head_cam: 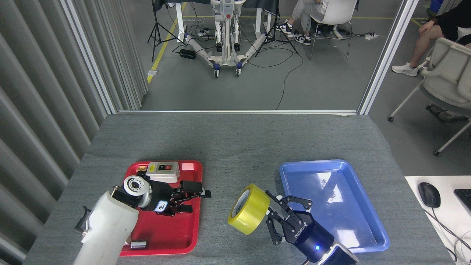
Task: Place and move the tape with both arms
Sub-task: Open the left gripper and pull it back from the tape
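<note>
One roll in play: the tape, translucent yellow with a white core, is held off the grey table, just left of the blue tray. The right gripper is clamped on the roll's right side, the roll tilted with its hole facing up-left. The left gripper sits over the red tray, well left of the blue tray, fingers spread and holding nothing. I'd call this roll light and stiff, with a slick outer film, so the wall between core and outer face looks the safest hold. A switch box rests at the red tray's far end.
</note>
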### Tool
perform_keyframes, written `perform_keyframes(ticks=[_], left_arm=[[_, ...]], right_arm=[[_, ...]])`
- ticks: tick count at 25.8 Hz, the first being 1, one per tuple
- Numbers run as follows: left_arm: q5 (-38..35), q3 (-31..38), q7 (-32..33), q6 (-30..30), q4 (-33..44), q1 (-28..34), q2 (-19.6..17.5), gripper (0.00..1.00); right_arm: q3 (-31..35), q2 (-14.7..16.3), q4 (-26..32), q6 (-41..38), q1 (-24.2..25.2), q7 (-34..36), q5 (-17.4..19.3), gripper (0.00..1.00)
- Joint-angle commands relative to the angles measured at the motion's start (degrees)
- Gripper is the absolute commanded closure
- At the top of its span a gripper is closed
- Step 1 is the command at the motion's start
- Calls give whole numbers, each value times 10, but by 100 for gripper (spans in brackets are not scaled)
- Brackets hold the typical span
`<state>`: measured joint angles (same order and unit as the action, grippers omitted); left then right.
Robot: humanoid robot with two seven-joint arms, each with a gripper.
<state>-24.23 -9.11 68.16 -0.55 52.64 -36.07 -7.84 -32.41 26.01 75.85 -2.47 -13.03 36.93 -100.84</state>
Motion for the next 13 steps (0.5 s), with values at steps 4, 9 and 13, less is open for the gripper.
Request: perform_keyframes(ticks=[4,9,13], left_arm=[[-32,31,-130,7,-55,-43,-13,1],[-33,31,-254,7,-55,-37,-40,1],[-34,31,-356,7,-60,-32,-46,1]], right_arm=[[9,54,15,-1,6,-3,71,90],[53,73,18,-1,11,-35,145,90],[124,61,20,-3,23,-107,171,89]])
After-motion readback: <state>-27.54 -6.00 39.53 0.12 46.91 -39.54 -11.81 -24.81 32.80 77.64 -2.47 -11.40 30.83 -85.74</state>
